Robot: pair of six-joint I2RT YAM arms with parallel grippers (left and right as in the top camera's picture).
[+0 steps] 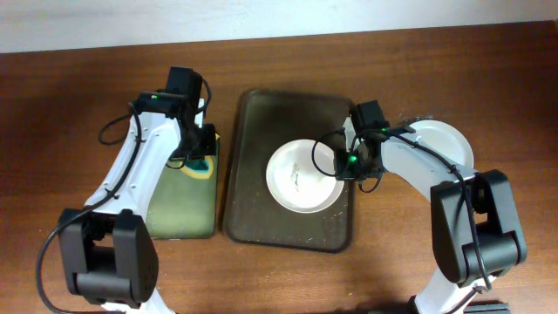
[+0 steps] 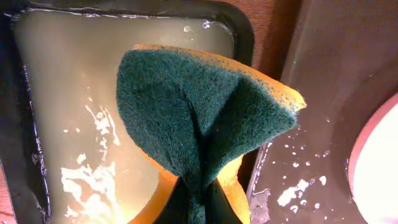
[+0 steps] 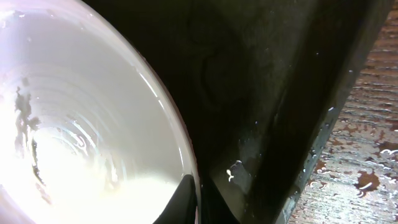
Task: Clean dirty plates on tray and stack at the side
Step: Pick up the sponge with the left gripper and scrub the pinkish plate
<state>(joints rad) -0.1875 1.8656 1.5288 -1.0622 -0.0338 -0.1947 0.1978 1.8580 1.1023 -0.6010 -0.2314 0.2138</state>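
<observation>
Teal-faced sponge [image 2: 205, 118], yellow underneath, fills the left wrist view. It is pinched into a fold by the left claw [image 2: 200, 208], which is clenched on its lower end. It hangs over the right rim of the smaller tray [image 2: 244, 37] of yellowish liquid [image 2: 62, 93], just beside the big brown tray [image 1: 261, 131].

From above, one white plate [image 1: 305, 174] lies toward the right side of that brown tray, with thin brownish marks near its middle. The right claw [image 1: 350, 164] is clamped on the plate's right rim (its wrist view shows the rim running between two dark tips). Water drops [image 2: 298, 190] speckle the brown tray's floor.

Off to the right, a second plate [image 1: 449, 139] sits on the desk [image 1: 70, 105], partly under the right arm [image 1: 418, 161]. Whether more lie beneath it I cannot tell.
</observation>
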